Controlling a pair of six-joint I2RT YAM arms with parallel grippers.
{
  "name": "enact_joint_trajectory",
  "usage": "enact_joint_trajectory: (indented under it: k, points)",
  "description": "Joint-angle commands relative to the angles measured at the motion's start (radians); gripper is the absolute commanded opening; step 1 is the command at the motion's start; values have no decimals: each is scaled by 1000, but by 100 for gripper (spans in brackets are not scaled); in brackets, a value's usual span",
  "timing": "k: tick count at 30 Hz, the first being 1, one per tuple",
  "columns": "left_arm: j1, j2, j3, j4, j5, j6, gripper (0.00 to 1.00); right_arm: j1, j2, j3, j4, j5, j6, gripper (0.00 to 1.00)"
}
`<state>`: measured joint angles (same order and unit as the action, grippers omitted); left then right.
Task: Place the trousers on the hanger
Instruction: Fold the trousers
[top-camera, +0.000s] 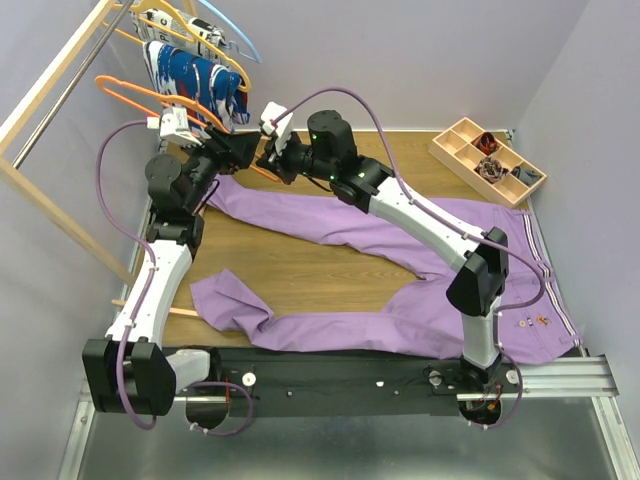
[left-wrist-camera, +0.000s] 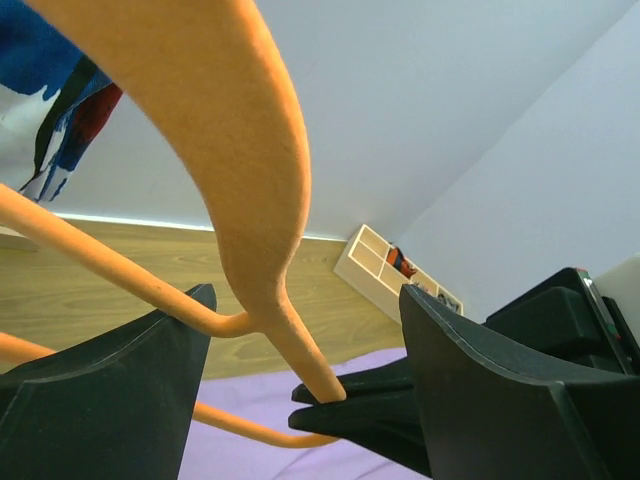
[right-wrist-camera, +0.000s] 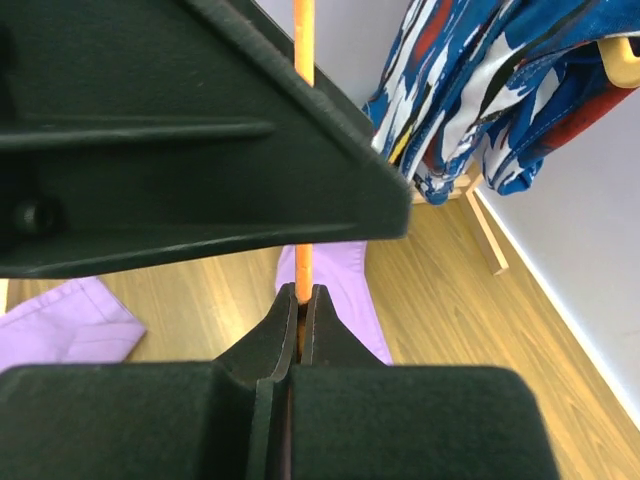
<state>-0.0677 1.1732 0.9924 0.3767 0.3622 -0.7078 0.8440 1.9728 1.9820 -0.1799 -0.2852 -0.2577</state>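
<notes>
The lilac trousers lie spread flat across the wooden table, waistband at the right front. They also show in the left wrist view and the right wrist view. The bright orange hanger is held up at the back left, above one trouser leg. My right gripper is shut on a thin bar of the hanger, pinching it at the fingertips. My left gripper is open, its jaws wide apart on either side of the hanger's shoulder without clamping it.
A wooden clothes rack stands at the back left with a blue, white and red patterned garment, a paler hanger and a light blue hanger. A wooden compartment tray sits at the back right. Walls close in behind and on the right.
</notes>
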Motion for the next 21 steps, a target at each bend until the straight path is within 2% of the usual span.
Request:
enact_joint_trajectory:
  k: [1, 2, 5, 6, 8, 9, 11, 12, 14, 15, 16, 18, 19, 21]
  points:
    - [-14, 26, 5, 100, -22, -47, 83, 17, -31, -20, 11, -34, 23, 1]
    - [-15, 34, 5, 100, -22, -53, 82, 20, -31, -18, 10, -35, 21, 1]
    - [-15, 46, 0, 94, -31, -70, 68, 24, -31, -11, 8, -39, 26, 1]
    - [-15, 49, 0, 91, -37, -85, 57, 26, -32, -8, 7, -42, 28, 1]
    - [-15, 62, 8, 90, -37, -91, 45, 29, -35, -8, 5, -46, 28, 1]
    - [-17, 66, 11, 88, -39, -97, 33, 29, -38, -5, 5, -48, 28, 1]
    - [-17, 78, 23, 90, -43, -107, 22, 32, -37, -3, 3, -51, 29, 1]
    - [-17, 83, 26, 90, -48, -111, 12, 33, -37, -3, 3, -52, 29, 1]
    - [-18, 100, 44, 91, -43, -124, 10, 33, -34, 0, 0, -52, 29, 1]
    - [-17, 106, 49, 91, -40, -127, 3, 35, -34, 1, 0, -55, 31, 1]
    - [-18, 117, 57, 91, -39, -133, 1, 35, -29, 8, 2, -52, 31, 1]
    - [-18, 123, 60, 91, -43, -162, 0, 36, -25, 18, -1, -45, 37, 3]
    - [-18, 128, 61, 94, -48, -173, 0, 35, -23, 26, -1, -40, 40, 23]
    - [-17, 132, 63, 102, -65, -215, 0, 35, -23, 31, -1, -22, 38, 50]
